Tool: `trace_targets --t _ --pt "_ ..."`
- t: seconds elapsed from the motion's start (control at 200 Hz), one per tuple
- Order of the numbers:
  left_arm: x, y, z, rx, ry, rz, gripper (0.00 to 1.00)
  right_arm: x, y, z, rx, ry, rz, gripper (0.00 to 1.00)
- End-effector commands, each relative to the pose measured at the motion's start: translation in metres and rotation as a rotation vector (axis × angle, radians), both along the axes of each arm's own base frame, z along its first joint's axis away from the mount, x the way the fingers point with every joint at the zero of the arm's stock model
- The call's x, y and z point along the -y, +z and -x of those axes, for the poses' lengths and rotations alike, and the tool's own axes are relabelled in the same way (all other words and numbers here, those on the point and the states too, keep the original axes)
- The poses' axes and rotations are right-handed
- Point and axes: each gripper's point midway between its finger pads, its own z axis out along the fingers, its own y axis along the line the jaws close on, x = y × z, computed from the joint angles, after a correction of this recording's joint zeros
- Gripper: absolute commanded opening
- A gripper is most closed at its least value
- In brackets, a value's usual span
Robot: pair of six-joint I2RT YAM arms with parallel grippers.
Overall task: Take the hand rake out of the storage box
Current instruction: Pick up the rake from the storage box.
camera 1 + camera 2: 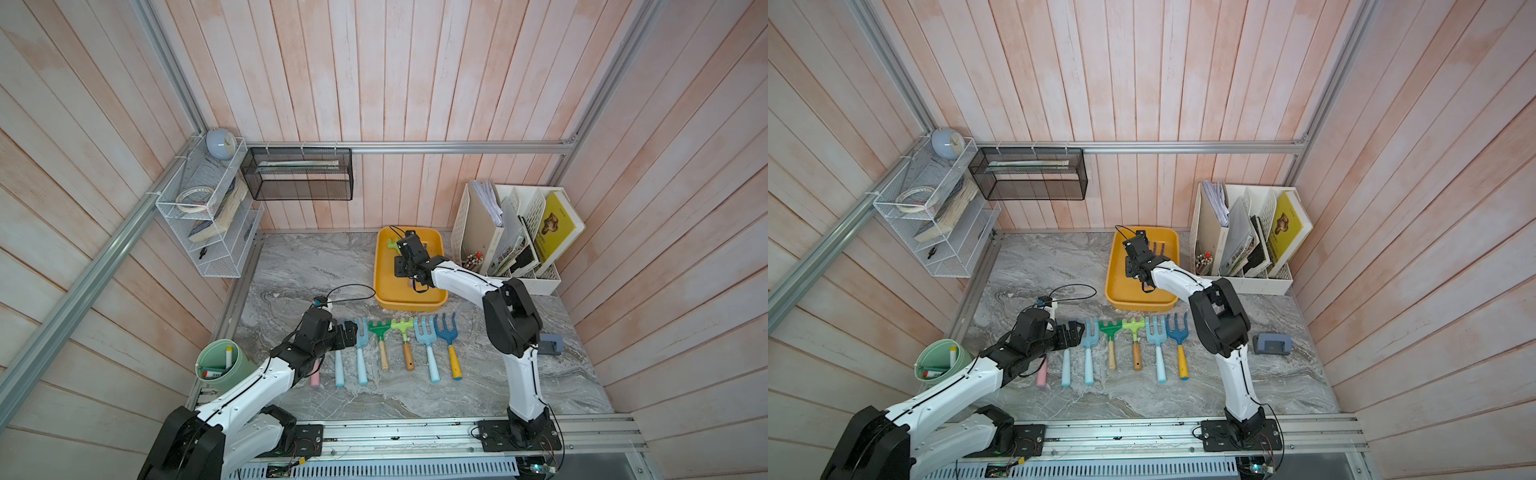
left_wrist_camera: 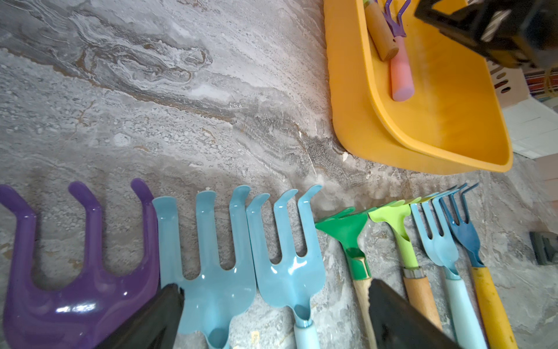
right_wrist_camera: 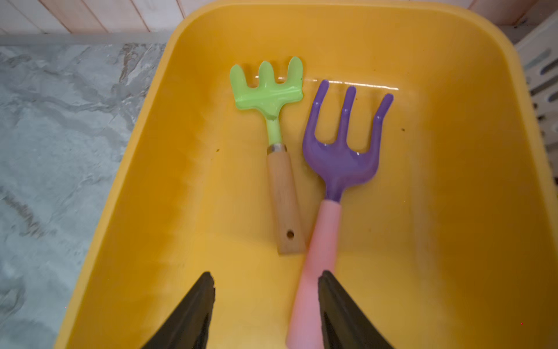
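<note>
Inside yellow storage box (image 3: 453, 211): purple hand rake (image 3: 341, 160), pink handle; lime rake (image 3: 268, 90); L jaws, R jaws apart.

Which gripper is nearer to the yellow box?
Right. The right gripper hangs over the yellow box; the left gripper is outside it, above the row of rakes on the table.

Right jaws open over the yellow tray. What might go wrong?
The pink handle sits off-centre in the right gripper, near one finger; closing may shove it sideways. The green rake touches it and may get dragged along. Gripped at the handle's end, the purple head could droop and catch the tray wall.
</note>
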Motion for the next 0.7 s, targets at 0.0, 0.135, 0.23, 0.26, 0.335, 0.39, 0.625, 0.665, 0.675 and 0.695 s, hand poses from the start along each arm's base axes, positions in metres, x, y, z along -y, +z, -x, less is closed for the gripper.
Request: trace_targets --t 0.0,0.135,0.23,0.26,0.335,0.39,0.625,0.665,0.675,0.695 --pt "-0.001 0.001 -0.002 0.018 -0.006 -0.005 1.00 0.002 -0.012 -0.016 -0.035 0.067 0.088 0.58" --pt "-0.002 -0.001 -0.002 0.011 -0.004 -0.012 1.00 -0.001 -0.029 -0.035 -0.062 0.091 0.122 0.58" --pt "-0.002 -0.001 -0.003 0.011 0.001 -0.016 1.00 -0.004 -0.034 -0.043 -0.064 0.107 0.141 0.58" --pt "-0.002 -0.001 -0.003 0.011 0.001 -0.018 1.00 -0.004 -0.036 -0.045 -0.064 0.102 0.147 0.58" --pt "-0.003 -0.002 -0.003 0.012 0.002 -0.019 1.00 -0.004 -0.042 -0.050 -0.070 0.100 0.144 0.58" --pt "-0.003 -0.002 -0.003 0.010 0.002 -0.019 1.00 -0.005 -0.048 -0.051 -0.078 0.107 0.140 0.57" --pt "-0.003 -0.003 -0.004 0.005 0.005 -0.024 1.00 -0.013 -0.064 -0.052 -0.121 0.136 0.097 0.53" --pt "-0.004 -0.004 -0.004 0.004 0.007 -0.027 1.00 -0.014 -0.064 -0.052 -0.121 0.139 0.091 0.52" --pt "-0.004 -0.004 -0.004 0.004 0.009 -0.027 1.00 -0.014 -0.064 -0.052 -0.119 0.138 0.090 0.51" --pt "-0.004 -0.003 -0.004 0.005 0.010 -0.027 1.00 -0.014 -0.065 -0.052 -0.121 0.136 0.089 0.51"
